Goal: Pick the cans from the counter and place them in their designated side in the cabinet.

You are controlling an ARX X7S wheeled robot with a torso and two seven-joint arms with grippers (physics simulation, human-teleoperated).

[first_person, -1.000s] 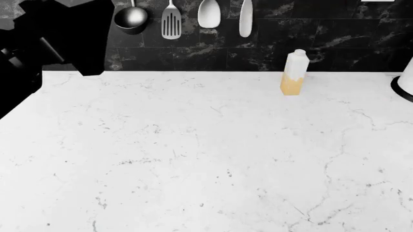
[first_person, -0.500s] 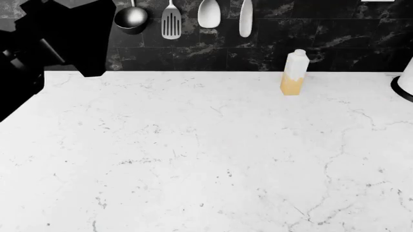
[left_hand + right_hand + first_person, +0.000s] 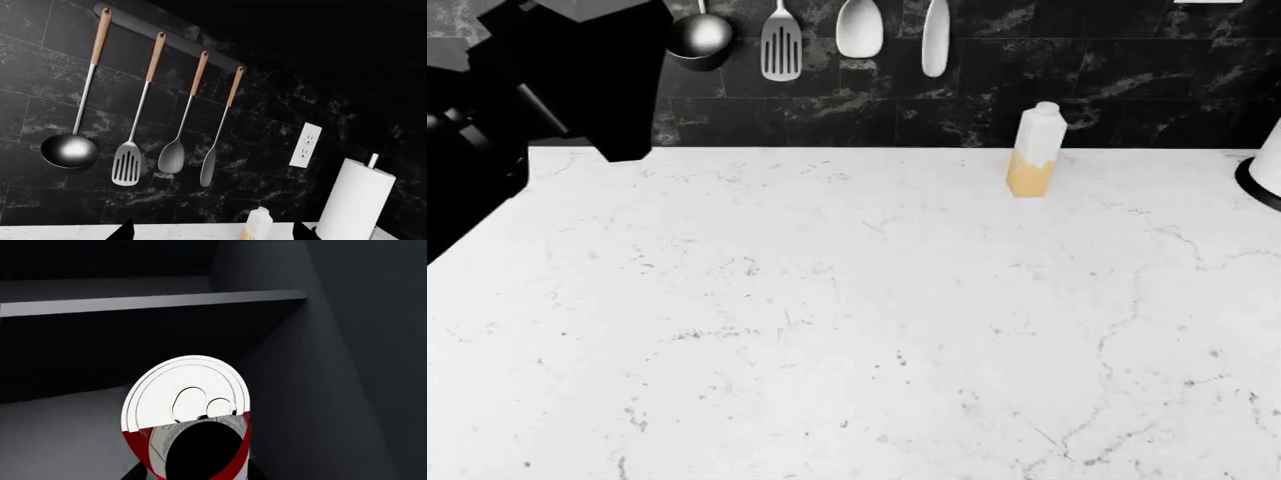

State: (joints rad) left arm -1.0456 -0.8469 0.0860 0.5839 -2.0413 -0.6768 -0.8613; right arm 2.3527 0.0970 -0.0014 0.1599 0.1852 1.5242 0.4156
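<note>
Counter (image 3: pixel 854 330) fills most of our head view, a white marble-look surface with faint grey veins, and no can rests on the part we see. Near its back edge stands a white and tan carton-like bottle (image 3: pixel 1036 150), upright, against the black tiled wall (image 3: pixel 1121 80). Above it hang four utensils: a ladle (image 3: pixel 68 150), a slotted spatula (image 3: pixel 127 169), a spoon (image 3: pixel 171 159) and a narrower spoon (image 3: pixel 209 172), all suspended from a dark rail (image 3: pixel 170 40) by tan handles. In our left wrist view we also see a white wall outlet (image 3: pixel 305 145) and a paper towel roll (image 3: pixel 353 200) on its holder, just beside the bottle. The left arm (image 3: pixel 547 90) appears as a black mass at the upper left of the head view, raised over the counter's far corner; only two dark fingertips (image 3: pixel 125 231) show at the edge of its wrist view, set well apart with nothing between them. The right gripper (image 3: pixel 200 455) holds the red-and-white soup can (image 3: pixel 187 405), clamped on its body, grey lid facing the camera, inside a dark cabinet (image 3: pixel 347 365) beneath a shelf (image 3: pixel 153 302) and close to the side wall.
</note>
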